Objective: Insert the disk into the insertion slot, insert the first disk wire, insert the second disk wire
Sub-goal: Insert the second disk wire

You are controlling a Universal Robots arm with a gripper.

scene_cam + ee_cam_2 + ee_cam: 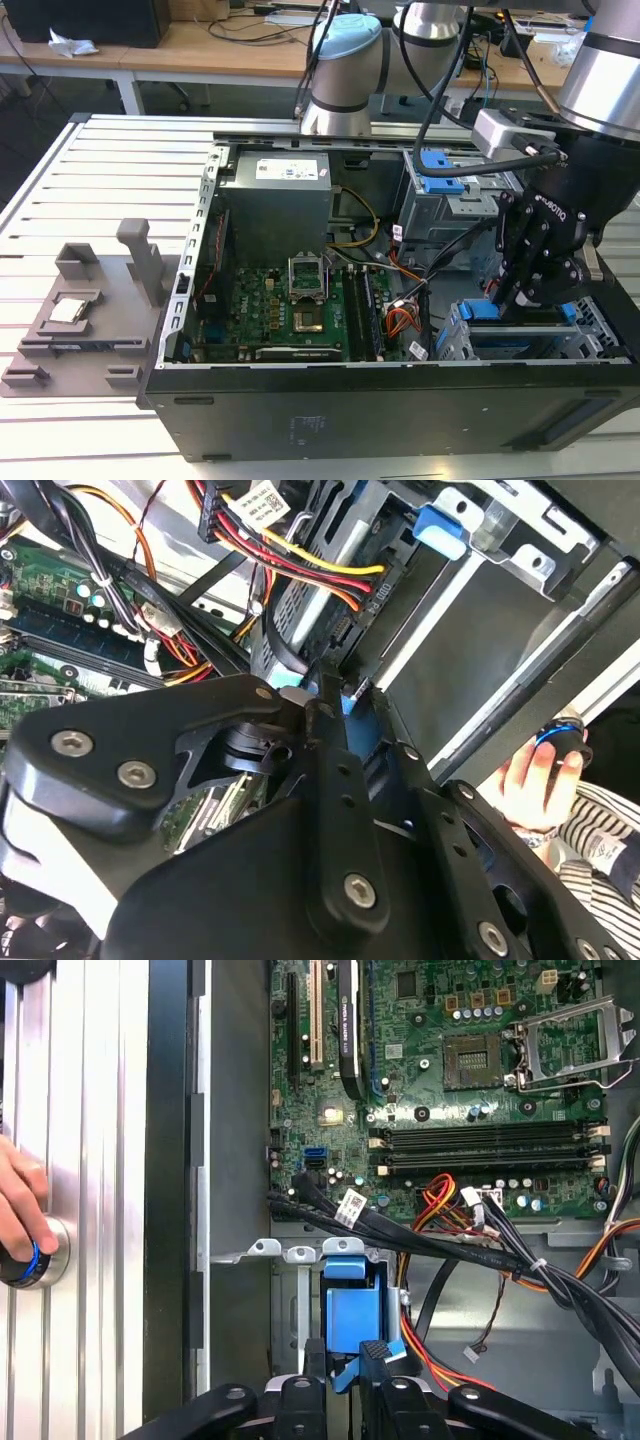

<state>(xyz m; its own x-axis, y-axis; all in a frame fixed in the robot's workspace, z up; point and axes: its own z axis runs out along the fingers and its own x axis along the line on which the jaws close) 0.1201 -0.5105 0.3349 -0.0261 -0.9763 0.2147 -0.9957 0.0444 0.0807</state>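
Observation:
In the exterior view my gripper point(510, 303) reaches down into the open computer case at its right end. It hangs over the silver perforated insertion slot point(455, 337). The disk's blue bracket point(484, 310) lies in that cage. In the first wrist view the disk bracket point(352, 1310) sits behind the cage's silver tabs point(283, 1251), and my gripper point(345, 1362) is part open around its end, one black finger point(312, 1358) on each side. A bit of blue bracket point(352, 706) shows past the black linkage in the second wrist view. Loose disk wires point(450, 1242) run across the case just beyond the bracket.
A grey drive box with a blue tab point(441, 172) stands behind the cage. The motherboard point(300, 305) and power supply point(275, 205) take up the rest of the case. A person's hand point(15, 1210) rests on a round button on the table. A grey fixture point(85, 310) lies beside the case.

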